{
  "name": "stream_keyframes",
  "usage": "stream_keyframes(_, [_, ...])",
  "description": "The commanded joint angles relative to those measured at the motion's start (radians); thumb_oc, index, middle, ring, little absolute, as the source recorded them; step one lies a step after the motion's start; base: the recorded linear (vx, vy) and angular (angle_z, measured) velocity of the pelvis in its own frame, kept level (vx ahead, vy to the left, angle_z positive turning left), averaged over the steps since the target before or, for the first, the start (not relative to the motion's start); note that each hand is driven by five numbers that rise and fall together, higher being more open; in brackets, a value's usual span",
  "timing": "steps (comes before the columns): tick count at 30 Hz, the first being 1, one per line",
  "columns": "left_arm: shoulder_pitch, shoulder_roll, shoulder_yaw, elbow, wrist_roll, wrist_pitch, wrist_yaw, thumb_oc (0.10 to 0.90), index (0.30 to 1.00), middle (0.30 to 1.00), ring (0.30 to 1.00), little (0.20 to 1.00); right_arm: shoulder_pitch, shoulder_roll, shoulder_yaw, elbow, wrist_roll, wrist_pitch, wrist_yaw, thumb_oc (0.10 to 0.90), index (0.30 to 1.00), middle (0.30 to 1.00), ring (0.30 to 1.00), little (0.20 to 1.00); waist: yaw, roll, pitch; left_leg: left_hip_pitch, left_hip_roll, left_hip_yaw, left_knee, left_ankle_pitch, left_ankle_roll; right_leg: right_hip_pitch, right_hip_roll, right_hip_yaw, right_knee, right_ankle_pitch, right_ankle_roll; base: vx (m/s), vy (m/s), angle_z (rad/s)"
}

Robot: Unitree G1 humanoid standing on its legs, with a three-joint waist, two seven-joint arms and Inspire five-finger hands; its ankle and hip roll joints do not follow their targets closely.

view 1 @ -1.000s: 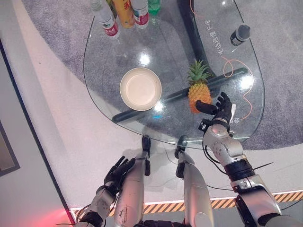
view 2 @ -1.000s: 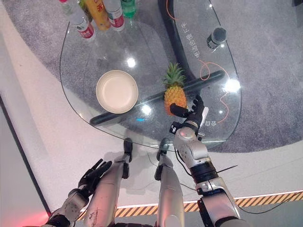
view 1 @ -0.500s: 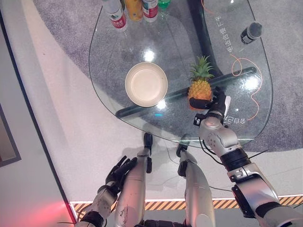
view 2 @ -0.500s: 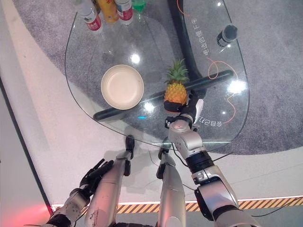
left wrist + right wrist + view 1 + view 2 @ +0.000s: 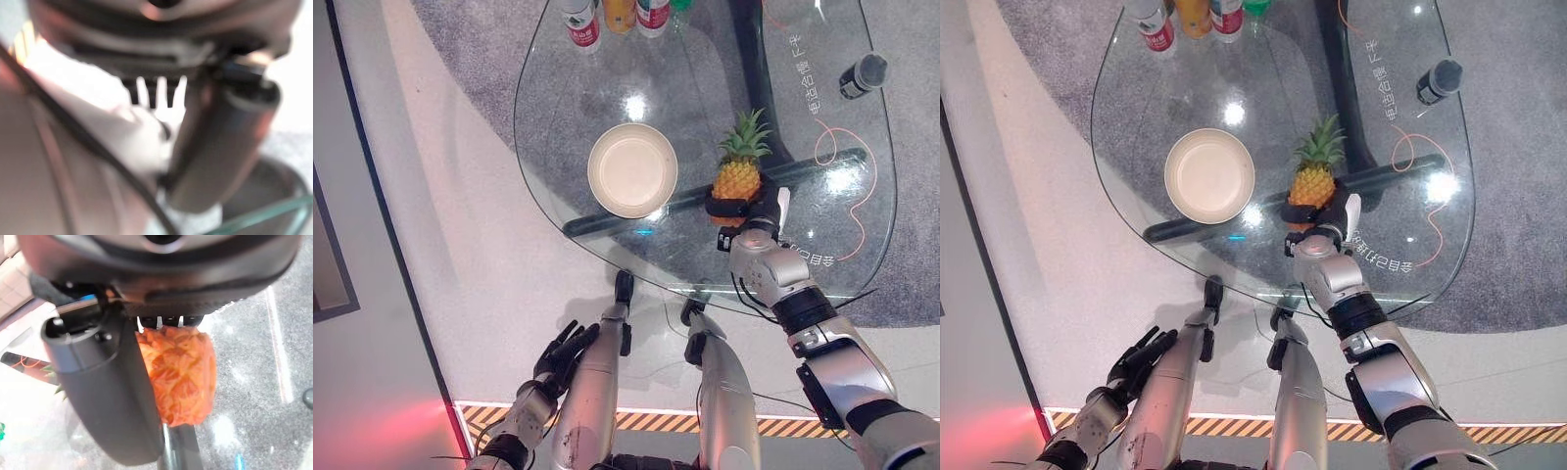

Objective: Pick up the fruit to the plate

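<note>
Left eye view: right hand (image 5: 748, 208) curling around base of pineapple (image 5: 738, 179), lying on its side centre-right on glass table (image 5: 558, 127), right of plate (image 5: 632, 169); likely heavy, stiff, rough-skinned, best gripped low on body, not leafy crown; left hand (image 5: 558, 354) hanging spread, lower left

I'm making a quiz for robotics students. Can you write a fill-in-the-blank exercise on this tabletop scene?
1. The right hand is curled round the base of the orange ____.
2. The round cream plate holds ____.
3. Both rest on a table made of clear ____.
4. The left hand hangs ____ the table's edge.

Missing words: pineapple; nothing; glass; outside
</note>
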Motion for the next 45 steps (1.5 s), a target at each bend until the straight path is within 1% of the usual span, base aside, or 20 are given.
stream_keyframes(1, [0.075, -0.01, -0.055, -0.032, -0.023, 0.017, -0.006, 0.8, 0.9, 0.9, 0.9, 0.9, -0.051, -0.116, 0.02, 0.059, 0.009, 0.014, 0.011, 0.8, 0.9, 0.9, 0.9, 0.9, 0.053, 0.05, -0.024, 0.06, -0.052, 0.029, -0.02, -0.077, 0.002, 0.012, 0.034, -0.04, 0.099, -0.037, 0.027, 0.07, 0.002, 0.1])
stream_keyframes(4, [0.077, -0.005, -0.054, -0.029, -0.022, 0.018, -0.014, 0.8, 0.9, 0.9, 0.9, 0.9, -0.061, -0.121, 0.031, 0.083, 0.027, 0.027, 0.022, 0.8, 0.9, 0.9, 0.9, 0.9, 0.057, 0.05, -0.024, 0.057, -0.051, 0.024, -0.018, -0.078, 0.001, 0.01, 0.034, -0.042, 0.101, -0.038, 0.027, 0.01, -0.004, 0.09])
stream_keyframes(5, [0.075, 0.0, -0.055, -0.026, -0.024, 0.019, -0.016, 0.8, 0.9, 0.9, 0.9, 0.9, -0.071, -0.122, 0.038, 0.102, 0.044, 0.031, 0.022, 0.756, 0.862, 0.862, 0.862, 0.856, 0.06, 0.049, -0.024, 0.054, -0.052, 0.021, -0.018, -0.078, 0.001, 0.008, 0.034, -0.044, 0.101, -0.037, 0.027, 0.01, -0.012, 0.05])
stream_keyframes(6, [0.073, 0.004, -0.055, -0.024, -0.026, 0.021, -0.017, 0.8, 0.9, 0.9, 0.9, 0.9, -0.08, -0.124, 0.042, 0.123, 0.054, 0.037, 0.031, 0.207, 0.392, 0.392, 0.392, 0.307, 0.064, 0.048, -0.024, 0.052, -0.051, 0.021, -0.019, -0.076, 0.0, 0.007, 0.033, -0.047, 0.101, -0.036, 0.026, 0.01, -0.015, 0.07])
stream_keyframes(7, [0.071, 0.007, -0.053, -0.023, -0.027, 0.024, -0.02, 0.8, 0.9, 0.9, 0.9, 0.9, -0.086, -0.125, 0.045, 0.131, 0.058, 0.04, 0.036, 0.1, 0.3, 0.3, 0.3, 0.2, 0.064, 0.048, -0.024, 0.051, -0.05, 0.021, -0.018, -0.076, 0.0, 0.006, 0.033, -0.048, 0.101, -0.035, 0.027, 0.0, -0.015, 0.06])
stream_keyframes(11, [0.073, 0.014, -0.051, -0.022, -0.023, 0.025, -0.029, 0.8, 0.9, 0.9, 0.9, 0.9, -0.103, -0.133, 0.068, 0.17, 0.094, 0.053, 0.07, 0.1, 0.3, 0.3, 0.3, 0.2, 0.073, 0.046, -0.024, 0.047, -0.049, 0.015, -0.018, -0.075, -0.003, 0.004, 0.03, -0.054, 0.103, -0.036, 0.027, 0.0, -0.004, 0.01])
stream_keyframes(15, [0.072, 0.015, -0.056, -0.027, -0.023, 0.02, -0.03, 0.8, 0.9, 0.9, 0.9, 0.9, -0.106, -0.132, 0.081, 0.186, 0.108, 0.043, 0.105, 0.1, 0.3, 0.3, 0.3, 0.2, 0.077, 0.043, -0.024, 0.042, -0.051, 0.009, -0.018, -0.072, -0.004, 0.002, 0.032, -0.055, 0.101, -0.034, 0.026, 0.0, -0.01, 0.02])
stream_keyframes(20, [0.069, 0.019, -0.059, -0.033, -0.019, 0.016, -0.031, 0.8, 0.9, 0.9, 0.9, 0.9, -0.11, -0.128, 0.084, 0.186, 0.121, 0.036, 0.118, 0.1, 0.3, 0.3, 0.3, 0.2, 0.078, 0.042, -0.024, 0.041, -0.05, 0.007, -0.02, -0.071, -0.006, 0.0, 0.031, -0.058, 0.1, -0.033, 0.027, 0.0, -0.011, 0.01])
stream_keyframes(22, [0.069, 0.02, -0.059, -0.034, -0.019, 0.013, -0.032, 0.8, 0.9, 0.9, 0.9, 0.9, -0.108, -0.129, 0.082, 0.184, 0.13, 0.029, 0.119, 0.1, 0.3, 0.3, 0.3, 0.2, 0.077, 0.042, -0.024, 0.04, -0.049, 0.008, -0.018, -0.072, -0.006, -0.001, 0.031, -0.058, 0.102, -0.033, 0.027, 0.0, 0.0, 0.0])
stream_keyframes(29, [0.061, 0.02, -0.063, -0.054, -0.025, -0.035, -0.034, 0.8, 0.9, 0.9, 0.9, 0.9, -0.095, -0.126, 0.062, 0.151, 0.163, -0.018, 0.099, 0.1, 0.3, 0.3, 0.3, 0.2, 0.07, 0.045, -0.024, 0.052, -0.047, 0.013, -0.02, -0.072, -0.006, 0.004, 0.035, -0.054, 0.113, -0.043, 0.024, -0.01, -0.025, 0.0])
stream_keyframes(32, [0.058, 0.026, -0.06, -0.073, -0.028, -0.061, -0.03, 0.8, 0.9, 0.9, 0.9, 0.9, -0.069, -0.128, 0.037, 0.106, 0.175, -0.049, 0.083, 0.1, 0.3, 0.3, 0.3, 0.2, 0.061, 0.046, -0.024, 0.061, -0.046, 0.015, -0.018, -0.075, -0.006, 0.006, 0.039, -0.049, 0.122, -0.047, 0.024, -0.03, -0.06, -0.01])
stream_keyframes(33, [0.055, 0.025, -0.057, -0.081, -0.034, -0.079, -0.03, 0.8, 0.9, 0.9, 0.9, 0.9, -0.055, -0.129, 0.026, 0.076, 0.179, -0.067, 0.077, 0.1, 0.3, 0.3, 0.3, 0.2, 0.054, 0.045, -0.024, 0.067, -0.043, 0.019, -0.016, -0.077, -0.006, 0.01, 0.04, -0.046, 0.126, -0.051, 0.022, -0.03, -0.051, -0.02])
stream_keyframes(34, [0.055, 0.025, -0.057, -0.082, -0.035, -0.081, -0.03, 0.8, 0.9, 0.9, 0.9, 0.9, -0.052, -0.129, 0.024, 0.071, 0.179, -0.069, 0.076, 0.1, 0.3, 0.3, 0.3, 0.2, 0.053, 0.045, -0.024, 0.068, -0.043, 0.019, -0.016, -0.078, -0.006, 0.01, 0.04, -0.046, 0.126, -0.052, 0.022, -0.03, -0.05, -0.03])
stream_keyframes(39, [0.059, 0.032, -0.043, -0.121, -0.04, -0.134, -0.039, 0.8, 0.9, 0.9, 0.9, 0.9, 0.015, -0.141, -0.026, -0.065, 0.169, -0.136, 0.107, 0.1, 0.3, 0.3, 0.3, 0.2, 0.032, 0.042, -0.024, 0.085, -0.036, 0.033, -0.002, -0.09, -0.005, 0.021, 0.045, -0.041, 0.147, -0.069, 0.016, -0.03, -0.053, -0.03])
stream_keyframes(40, [0.06, 0.033, -0.04, -0.125, -0.043, -0.141, -0.041, 0.8, 0.9, 0.9, 0.9, 0.9, 0.023, -0.141, -0.034, -0.081, 0.165, -0.141, 0.11, 0.1, 0.3, 0.3, 0.3, 0.2, 0.029, 0.04, -0.024, 0.087, -0.034, 0.035, 0.002, -0.093, -0.006, 0.022, 0.046, -0.039, 0.15, -0.072, 0.015, -0.03, -0.062, -0.05])
stream_keyframes(42, [0.064, 0.029, -0.025, -0.145, -0.039, -0.174, -0.049, 0.8, 0.9, 0.9, 0.9, 0.9, 0.065, -0.137, -0.063, -0.16, 0.139, -0.165, 0.129, 0.1, 0.3, 0.3, 0.3, 0.2, 0.017, 0.038, -0.024, 0.099, -0.033, 0.04, 0.002, -0.096, -0.004, 0.027, 0.05, -0.034, 0.155, -0.075, 0.013, -0.07, -0.063, -0.1])
stream_keyframes(43, [0.053, 0.03, -0.012, -0.161, -0.048, -0.191, -0.049, 0.8, 0.9, 0.9, 0.9, 0.9, 0.085, -0.139, -0.083, -0.22, 0.123, -0.165, 0.135, 0.1, 0.3, 0.3, 0.3, 0.2, 0.005, 0.034, -0.024, 0.083, -0.03, 0.05, -0.003, -0.069, 0.001, 0.011, 0.052, -0.039, 0.145, -0.05, 0.001, -0.09, -0.05, -0.16])
stream_keyframes(44, [0.054, 0.03, -0.011, -0.164, -0.052, -0.199, -0.052, 0.8, 0.9, 0.9, 0.9, 0.9, 0.092, -0.138, -0.087, -0.232, 0.118, -0.169, 0.138, 0.1, 0.3, 0.3, 0.3, 0.2, 0.004, 0.033, -0.024, 0.086, -0.029, 0.051, -0.003, -0.07, 0.001, 0.013, 0.052, -0.037, 0.146, -0.051, 0.001, -0.1, -0.062, -0.17])
stream_keyframes(45, [0.059, 0.03, 0.005, -0.186, -0.065, -0.222, -0.058, 0.8, 0.9, 0.9, 0.9, 0.9, 0.131, -0.132, -0.103, -0.297, 0.099, -0.18, 0.156, 0.1, 0.3, 0.3, 0.3, 0.2, -0.006, 0.031, -0.024, 0.103, -0.026, 0.058, -0.006, -0.073, 0.002, 0.025, 0.055, -0.033, 0.146, -0.055, 0.001, -0.02, -0.054, -0.15])
